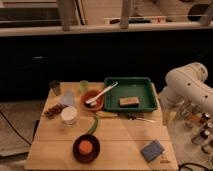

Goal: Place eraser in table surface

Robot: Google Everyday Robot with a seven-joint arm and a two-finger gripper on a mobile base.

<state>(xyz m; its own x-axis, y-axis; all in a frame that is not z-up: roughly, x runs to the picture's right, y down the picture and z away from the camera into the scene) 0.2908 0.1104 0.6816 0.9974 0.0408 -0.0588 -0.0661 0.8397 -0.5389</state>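
Observation:
The eraser (pixel 129 101), a small tan-brown block, lies inside the green tray (pixel 146 85) at the back right of the table. The table surface (pixel 120 134) is a pale wooden plank top. My white arm (pixel 187 82) stands off the table's right side. The gripper (pixel 169 111) hangs at the arm's lower end beside the table's right edge, to the right of the tray and apart from the eraser.
An orange bowl (pixel 92 101) with a white utensil (pixel 104 92) sits left of the tray. Cups (pixel 69 115), a snack dish (pixel 53 110), a dark plate with an orange object (pixel 86 147) and a blue-grey pad (pixel 152 150) are also on the table.

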